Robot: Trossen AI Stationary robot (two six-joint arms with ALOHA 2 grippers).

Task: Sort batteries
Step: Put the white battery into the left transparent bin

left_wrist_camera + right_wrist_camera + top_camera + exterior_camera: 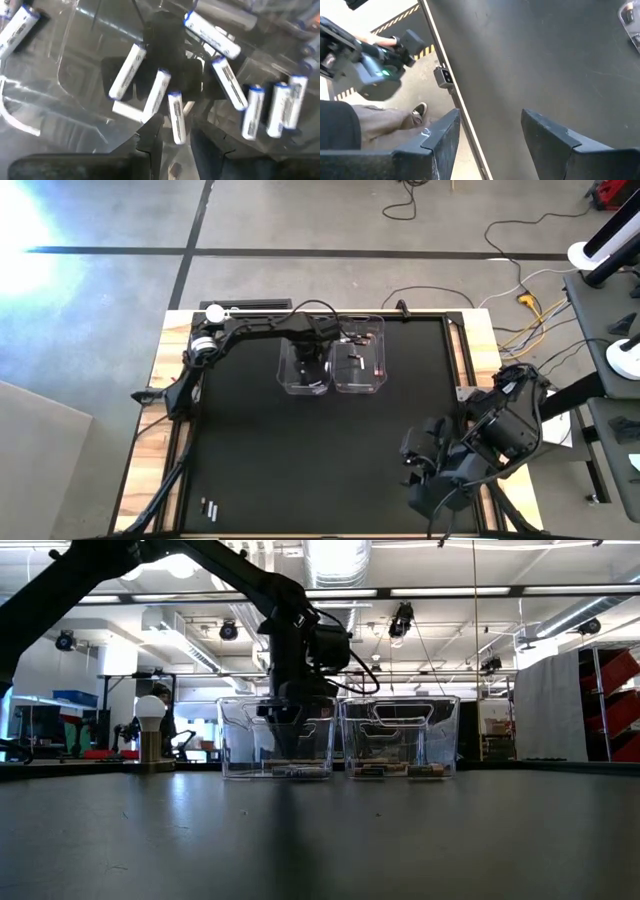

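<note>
Two clear plastic bins stand side by side at the table's far middle: the left bin [303,372] and the right bin [361,362]. Several silvery-white batteries [227,82] with blue ends lie on the left bin's floor. Dark batteries [400,771] lie in the right bin [400,735]. My left gripper [175,145] reaches down into the left bin [277,735], open, with one white battery [176,117] lying just beyond its fingertips. My right gripper [490,140] is open and empty over the table's near right [418,450].
Three small batteries [208,508] lie on the mat near the front left corner. A silver knob with a white ball [213,311] stands at the far left. A person's leg and shoe [417,111] show beside the table's edge.
</note>
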